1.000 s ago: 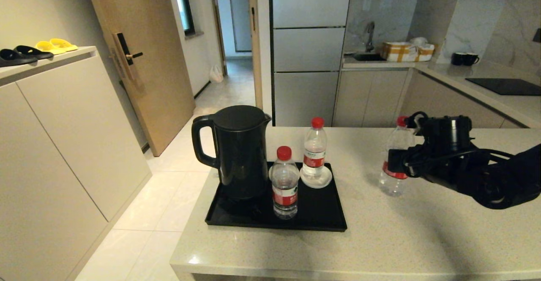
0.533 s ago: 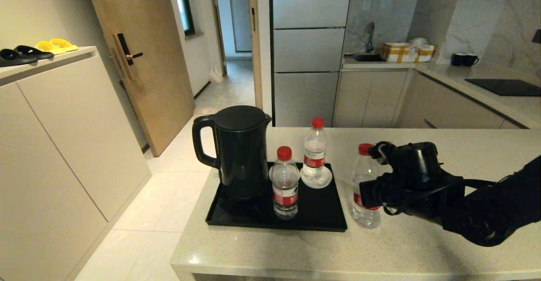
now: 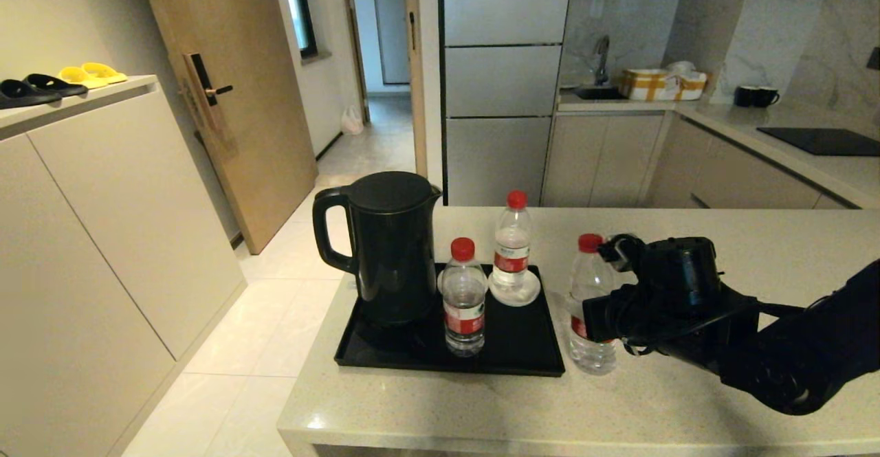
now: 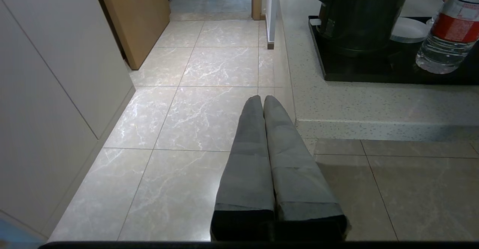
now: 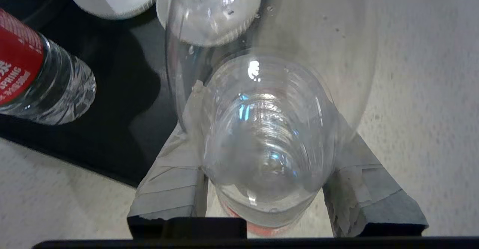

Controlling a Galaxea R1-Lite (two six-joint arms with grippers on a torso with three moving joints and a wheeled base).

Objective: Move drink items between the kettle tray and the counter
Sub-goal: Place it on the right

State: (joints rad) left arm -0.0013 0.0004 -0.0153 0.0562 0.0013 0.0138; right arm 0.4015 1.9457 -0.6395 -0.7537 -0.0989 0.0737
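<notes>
— What is hiding behind the right gripper [image 3: 597, 319]?

— It is covering the label side of the held bottle [image 3: 590, 306]; its fingers are lying within the head view.

— And the wrist views?

— The frame edge is cutting off the front bottle [image 4: 447, 32] at its neck, and the kettle [image 4: 359, 13] above its base.
</notes>
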